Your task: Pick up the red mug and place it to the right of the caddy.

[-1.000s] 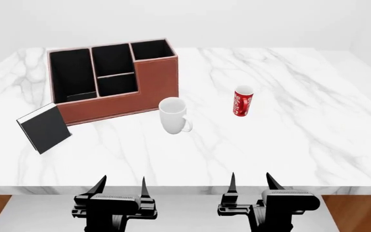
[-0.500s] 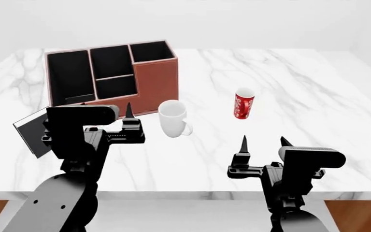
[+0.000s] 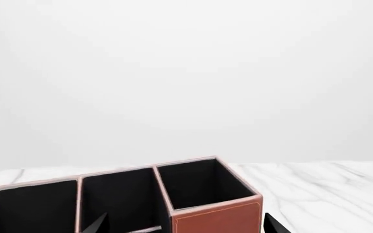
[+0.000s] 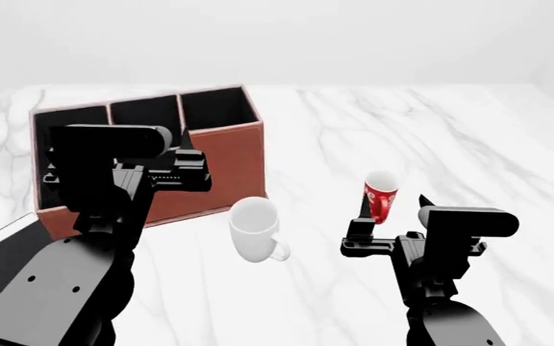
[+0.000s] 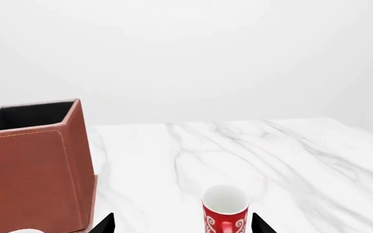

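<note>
The red mug (image 4: 381,196) with white swirls stands upright on the marble table (image 4: 508,151), well to the right of the reddish-brown caddy (image 4: 234,162). My right gripper (image 4: 394,205) is open just in front of the mug, which shows ahead between the fingertips in the right wrist view (image 5: 225,213), its handle toward the camera. That gripper (image 5: 183,224) holds nothing. My left gripper (image 3: 186,225) is open and empty, raised in front of the caddy (image 3: 215,218), facing its taller end section.
A plain white mug (image 4: 254,229) stands between the caddy and the red mug, nearer me. A black book (image 4: 3,256) stands upright at the caddy's near left corner. Bare marble (image 5: 290,160) stretches right of and behind the red mug.
Both arms have risen and reached forward over the table. The right gripper has closed in on the red mug. The head view has shifted, so objects sit lower in it.
</note>
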Controlling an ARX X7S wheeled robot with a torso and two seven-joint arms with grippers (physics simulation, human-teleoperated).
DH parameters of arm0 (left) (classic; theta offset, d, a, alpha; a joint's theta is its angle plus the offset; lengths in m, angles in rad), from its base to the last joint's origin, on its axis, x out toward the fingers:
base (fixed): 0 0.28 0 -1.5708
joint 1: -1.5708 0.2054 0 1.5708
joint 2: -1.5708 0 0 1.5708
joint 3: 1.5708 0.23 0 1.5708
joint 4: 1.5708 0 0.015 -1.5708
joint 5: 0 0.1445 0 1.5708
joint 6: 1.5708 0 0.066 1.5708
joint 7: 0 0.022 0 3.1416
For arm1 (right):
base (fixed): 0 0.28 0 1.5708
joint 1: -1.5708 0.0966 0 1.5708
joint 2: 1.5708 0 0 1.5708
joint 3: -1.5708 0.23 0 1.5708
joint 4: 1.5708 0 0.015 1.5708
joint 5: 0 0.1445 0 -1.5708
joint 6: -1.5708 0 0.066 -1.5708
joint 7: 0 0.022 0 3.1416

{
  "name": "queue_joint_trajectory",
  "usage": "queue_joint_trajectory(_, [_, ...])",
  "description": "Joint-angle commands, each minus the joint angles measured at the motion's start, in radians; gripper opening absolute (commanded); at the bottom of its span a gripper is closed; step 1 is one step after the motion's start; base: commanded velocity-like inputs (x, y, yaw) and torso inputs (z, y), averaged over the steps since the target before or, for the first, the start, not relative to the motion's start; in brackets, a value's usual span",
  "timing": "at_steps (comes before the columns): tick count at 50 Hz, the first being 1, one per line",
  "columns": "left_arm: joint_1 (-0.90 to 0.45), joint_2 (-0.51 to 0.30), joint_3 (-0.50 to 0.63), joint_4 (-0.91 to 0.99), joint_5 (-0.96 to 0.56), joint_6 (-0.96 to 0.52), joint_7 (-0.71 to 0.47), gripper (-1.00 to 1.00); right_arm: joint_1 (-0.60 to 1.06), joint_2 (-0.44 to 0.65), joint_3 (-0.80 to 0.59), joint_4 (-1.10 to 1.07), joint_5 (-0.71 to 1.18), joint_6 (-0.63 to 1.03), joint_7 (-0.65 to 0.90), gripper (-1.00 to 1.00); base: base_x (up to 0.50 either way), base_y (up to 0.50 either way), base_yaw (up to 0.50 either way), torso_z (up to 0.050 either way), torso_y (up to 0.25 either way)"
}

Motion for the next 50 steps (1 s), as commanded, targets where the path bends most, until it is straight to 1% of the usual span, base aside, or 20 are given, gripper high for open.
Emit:
queue_joint_trajectory(1, [-0.015,-0.009,0.001,0.008,-0.008,-0.01,-0.006,1.0,0.0,0.004,-0.002,0.001,0.014,-0.003,0.001,1.0,0.5,0.0,0.0,0.0,0.0])
queue_joint_trajectory(16, [-0.014,-0.02,0.006,0.012,-0.01,0.0,-0.017,1.0,-0.01,0.007,-0.006,0.01,0.021,-0.024,0.007,1.0,0.48,0.0,0.0,0.0,0.001])
queue_joint_trajectory(18, [-0.014,-0.022,0.006,0.012,-0.011,0.001,-0.018,1.0,-0.005,0.008,-0.014,0.014,-0.005,-0.016,0.033,1.0,0.0,0.0,0.0,0.0,0.006])
queue_joint_trajectory(26, [-0.016,-0.027,0.005,0.011,-0.014,0.004,-0.022,1.0,-0.023,0.013,-0.007,0.037,-0.024,-0.052,0.053,1.0,0.0,0.0,0.0,0.0,0.0])
queue_joint_trajectory(29, [-0.014,-0.029,0.007,0.011,-0.013,0.008,-0.025,1.0,-0.051,0.023,-0.005,0.042,-0.03,-0.097,0.045,1.0,0.0,0.0,0.0,0.0,0.0])
queue_joint_trajectory(31, [-0.013,-0.029,0.007,0.012,-0.014,0.009,-0.026,1.0,-0.086,0.046,-0.044,0.049,-0.095,-0.168,0.048,1.0,0.0,0.0,0.0,0.0,0.0])
queue_joint_trajectory(32, [-0.013,-0.031,0.008,0.013,-0.014,0.01,-0.027,1.0,-0.099,0.046,-0.044,0.048,-0.099,-0.18,0.051,1.0,0.0,0.0,0.0,0.0,0.0])
queue_joint_trajectory(34, [-0.013,-0.032,0.009,0.012,-0.014,0.011,-0.027,1.0,-0.122,0.056,-0.052,0.037,-0.083,-0.149,0.036,1.0,0.0,0.0,0.0,0.0,0.0])
queue_joint_trajectory(38, [-0.013,-0.032,0.015,0.006,-0.014,0.02,-0.028,1.0,-0.167,0.072,-0.073,0.035,-0.087,-0.14,0.026,1.0,0.0,0.0,0.0,0.0,0.0])
queue_joint_trajectory(50, [-0.012,-0.038,0.012,0.004,-0.019,0.025,-0.033,1.0,-0.157,0.074,-0.078,0.085,-0.061,-0.113,0.011,1.0,0.0,0.0,0.0,0.0,0.0])
